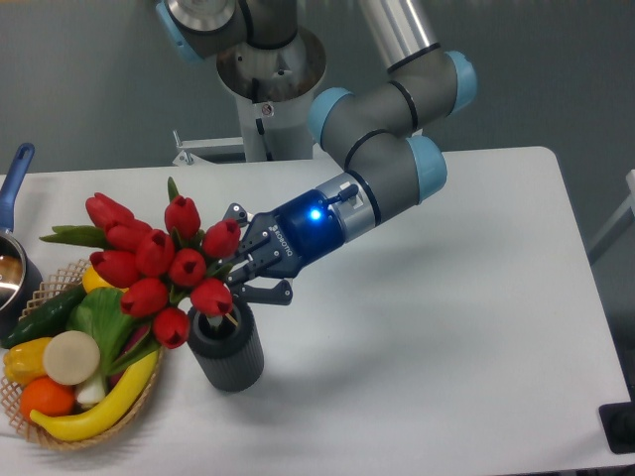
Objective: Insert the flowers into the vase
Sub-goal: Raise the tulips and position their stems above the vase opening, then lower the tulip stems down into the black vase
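Observation:
The flowers (157,263), a bunch of red tulip buds with green leaves, lean to the left over the vase (228,354), a dark grey ribbed cup standing on the white table. Their stem ends dip into the vase's mouth. My gripper (236,276) comes in from the right just above the vase's rim and is shut on the flowers' stems. The buds hide most of the stems and part of the fingers.
A woven basket (147,395) with a banana, vegetables and fruit stands right beside the vase on its left, partly under the buds. A pot with a blue handle (14,180) sits at the far left edge. The robot's base (268,94) rises behind.

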### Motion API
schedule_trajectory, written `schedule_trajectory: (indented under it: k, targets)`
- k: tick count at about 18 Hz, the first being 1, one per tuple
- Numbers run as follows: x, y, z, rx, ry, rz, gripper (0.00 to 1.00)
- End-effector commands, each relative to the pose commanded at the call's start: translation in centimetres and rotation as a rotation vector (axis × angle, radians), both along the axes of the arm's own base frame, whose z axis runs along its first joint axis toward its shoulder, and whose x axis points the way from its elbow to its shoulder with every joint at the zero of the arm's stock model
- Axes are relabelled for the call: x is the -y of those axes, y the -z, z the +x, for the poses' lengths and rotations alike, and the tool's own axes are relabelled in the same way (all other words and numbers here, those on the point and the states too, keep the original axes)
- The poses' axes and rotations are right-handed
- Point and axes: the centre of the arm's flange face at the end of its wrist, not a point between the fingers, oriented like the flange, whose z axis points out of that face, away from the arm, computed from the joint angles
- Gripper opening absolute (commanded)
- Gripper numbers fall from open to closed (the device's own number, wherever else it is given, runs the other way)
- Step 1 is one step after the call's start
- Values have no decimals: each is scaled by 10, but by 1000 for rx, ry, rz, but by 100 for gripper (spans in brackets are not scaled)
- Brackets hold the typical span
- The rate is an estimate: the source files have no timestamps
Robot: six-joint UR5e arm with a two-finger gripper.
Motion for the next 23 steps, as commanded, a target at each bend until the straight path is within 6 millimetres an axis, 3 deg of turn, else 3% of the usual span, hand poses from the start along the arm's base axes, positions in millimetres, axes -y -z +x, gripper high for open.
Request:
schedule_trajectory:
  k: [7, 12, 17, 23]
  targets:
    - [4, 42, 6, -20, 2, 8, 4]
    - [4, 60, 5, -32, 2, -38, 4]
    - [4, 65, 6, -33, 4, -39, 4]
    - [9, 93, 12, -71, 9, -13, 4]
